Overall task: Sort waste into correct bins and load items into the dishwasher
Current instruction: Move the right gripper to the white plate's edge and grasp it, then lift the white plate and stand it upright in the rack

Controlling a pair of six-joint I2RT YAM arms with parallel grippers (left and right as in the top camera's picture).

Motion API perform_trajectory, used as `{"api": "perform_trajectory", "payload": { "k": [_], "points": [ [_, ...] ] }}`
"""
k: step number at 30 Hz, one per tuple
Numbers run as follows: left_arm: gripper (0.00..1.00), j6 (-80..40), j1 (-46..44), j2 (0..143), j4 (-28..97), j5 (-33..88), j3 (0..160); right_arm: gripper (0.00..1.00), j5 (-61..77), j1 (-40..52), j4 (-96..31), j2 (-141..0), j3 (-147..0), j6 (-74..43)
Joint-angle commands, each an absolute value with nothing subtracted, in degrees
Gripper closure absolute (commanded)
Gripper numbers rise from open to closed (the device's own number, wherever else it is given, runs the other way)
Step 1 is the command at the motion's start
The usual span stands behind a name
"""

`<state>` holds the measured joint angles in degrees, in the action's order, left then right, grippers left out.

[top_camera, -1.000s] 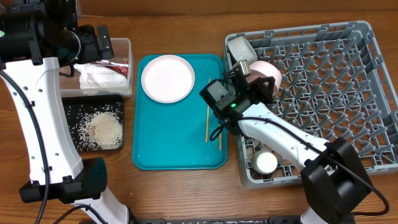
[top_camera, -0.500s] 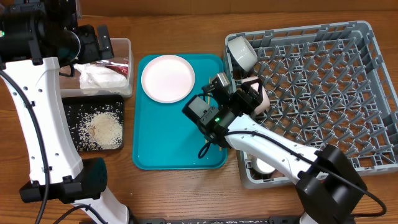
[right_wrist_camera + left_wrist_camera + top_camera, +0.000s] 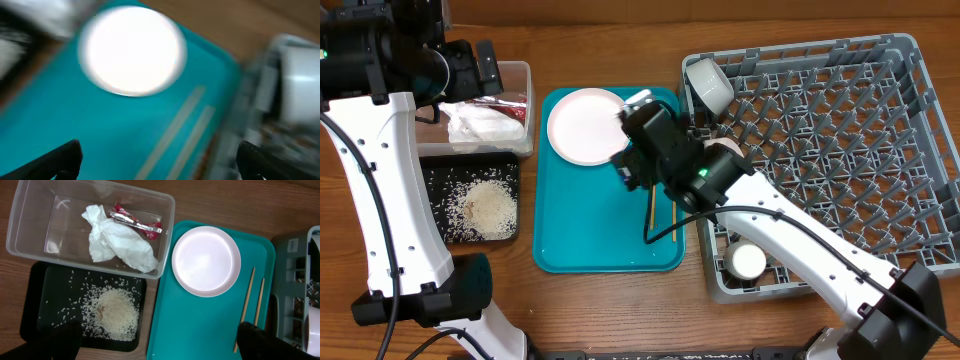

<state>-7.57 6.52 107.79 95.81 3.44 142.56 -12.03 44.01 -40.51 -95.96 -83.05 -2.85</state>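
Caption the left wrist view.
Sorted: napkin and wrapper in the clear tub, rice in the black tray; plate and chopsticks on the teal tray.

Small plate (image 3: 588,125): 1
Bowls in the dish rack (image 3: 840,130): 2, one at its corner (image 3: 708,84), one at its near edge (image 3: 745,262)
Pale dish (image 3: 728,150) half hidden by the arm: 1, kind unclear
Chopsticks: 2 (image 3: 244,309) (image 3: 259,301)
Napkin (image 3: 120,242): 1
Snack wrapper (image 3: 135,222): 1
Rice heap (image 3: 116,314): 1, with loose grains too many to count
Clear tub (image 3: 168,235): 1
Black tray (image 3: 35,295): 1
Teal tray (image 3: 200,325): 1
Dish racks: 1
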Motion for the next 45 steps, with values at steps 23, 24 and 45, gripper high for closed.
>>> {"api": "perform_trajectory", "payload": {
  "k": [23,24,45],
  "points": [
    [0.00,-7.7,6.7,107.5,95.7,3.9,143.3,0.28,-11.0,43.4,-25.2,-109.1,-84.0,-39.8],
    [0.00,-7.7,6.7,107.5,95.7,3.9,143.3,0.29,-11.0,43.3,-24.5,-109.9,-84.0,-39.9],
    [0.00,-7.7,6.7,107.5,95.7,3.9,143.3,0.60,-15.4,40.6,-19.4,-127.9,-87.6,-47.0]
  ]
}}
